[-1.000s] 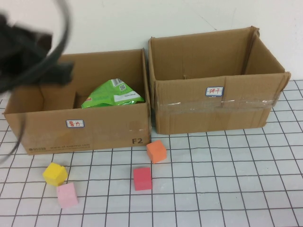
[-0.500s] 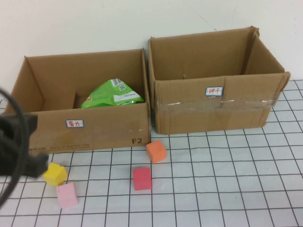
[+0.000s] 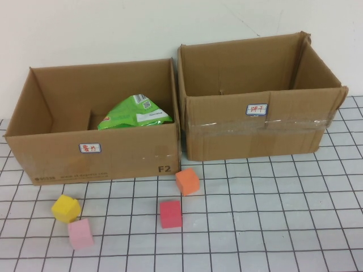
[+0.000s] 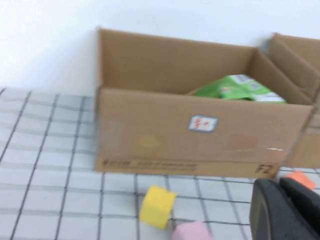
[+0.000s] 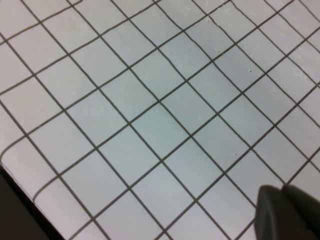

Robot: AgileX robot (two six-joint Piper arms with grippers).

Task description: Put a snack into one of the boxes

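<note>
A green snack bag (image 3: 135, 112) lies inside the left cardboard box (image 3: 102, 154); it also shows in the left wrist view (image 4: 239, 89). The right cardboard box (image 3: 258, 130) stands beside it and looks empty. Neither arm shows in the high view. My left gripper (image 4: 281, 189) is shut and empty, fairly high over the table in front of the left box (image 4: 200, 145). My right gripper (image 5: 283, 192) is shut and empty above bare gridded tabletop.
Foam cubes lie in front of the left box: orange (image 3: 187, 182), red (image 3: 170, 214), yellow (image 3: 66, 208) and pink (image 3: 80, 234). The yellow cube (image 4: 157, 205) and pink cube (image 4: 192, 232) show in the left wrist view. A white wall stands behind the boxes.
My left arm has pulled back from above the left box, down the left side and out of the high view. The snack bag, boxes and cubes have not moved.
</note>
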